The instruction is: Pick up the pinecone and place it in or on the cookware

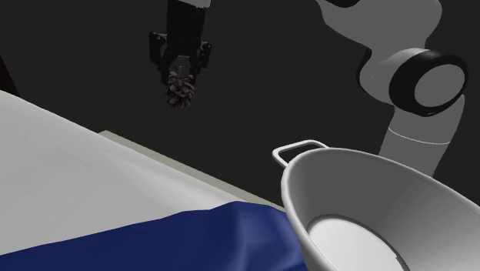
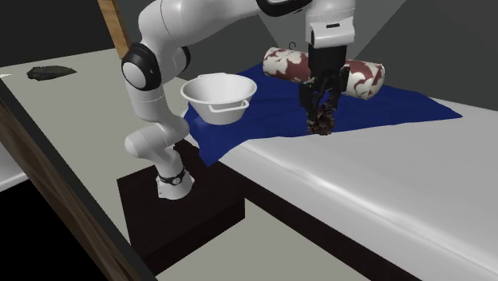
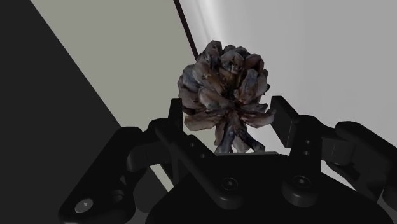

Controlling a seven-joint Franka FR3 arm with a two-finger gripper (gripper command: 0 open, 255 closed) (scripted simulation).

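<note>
A brown, scaly pinecone (image 1: 180,92) hangs in the air, clasped between the fingers of my black gripper (image 1: 180,77), which is shut on it. In the wrist view the pinecone (image 3: 226,95) sits between the two black fingers (image 3: 286,121), its scales pointing away from the hand. The cookware is a white pot (image 1: 369,208) with a loop handle at the shoulder view's lower right; the pinecone is well above it and to its left. In the second exterior view the gripper (image 2: 322,108) holds the pinecone (image 2: 322,121) above the bed, right of the pot (image 2: 217,97).
A white bed surface (image 2: 383,176) carries a dark blue blanket (image 2: 279,112), and a red-and-white patterned bolster (image 2: 351,73) lies behind the gripper. The dark stand (image 2: 179,207) sits on the floor beside the bed. A dark object (image 2: 50,73) lies far off on the floor.
</note>
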